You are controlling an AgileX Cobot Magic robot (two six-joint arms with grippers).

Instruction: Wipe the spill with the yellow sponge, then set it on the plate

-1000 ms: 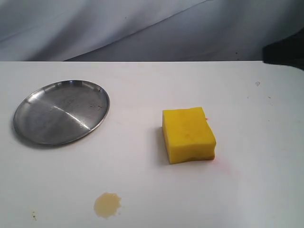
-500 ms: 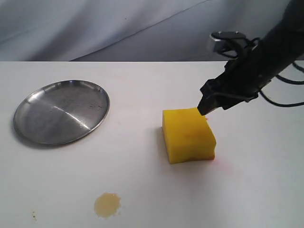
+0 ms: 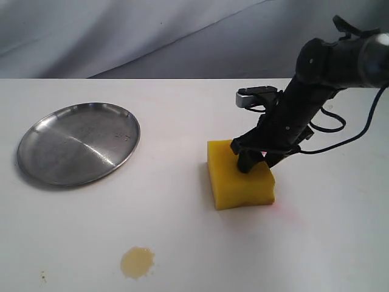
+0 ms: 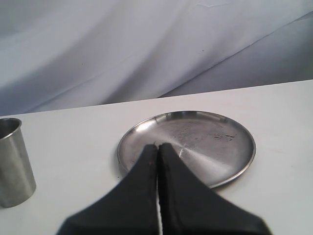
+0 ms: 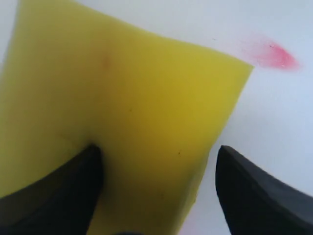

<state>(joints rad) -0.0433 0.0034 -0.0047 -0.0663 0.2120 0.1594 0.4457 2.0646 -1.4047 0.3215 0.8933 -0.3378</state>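
The yellow sponge (image 3: 234, 179) lies on the white table, right of the middle. My right gripper (image 3: 255, 160) is down on its far right corner and open. In the right wrist view the sponge (image 5: 122, 103) fills the space under the gripper (image 5: 157, 148); one finger (image 5: 68, 188) rests on the top face, the other (image 5: 249, 188) hangs past the sponge's edge over bare table. The plate (image 3: 78, 143) sits empty at the left. The tan spill (image 3: 137, 262) is near the front edge. My left gripper (image 4: 157, 146) is shut on nothing, seen before the plate (image 4: 215, 142).
A metal cup (image 4: 12, 161) stands beside the plate in the left wrist view. A pink-red streak (image 5: 274, 53) marks the table just past the sponge's corner. Grey cloth hangs behind the table's back edge (image 3: 182, 78).
My right arm came in from the right, went down and now has its open fingers at the sponge's far right corner. Sponge, plate and spill have not moved.
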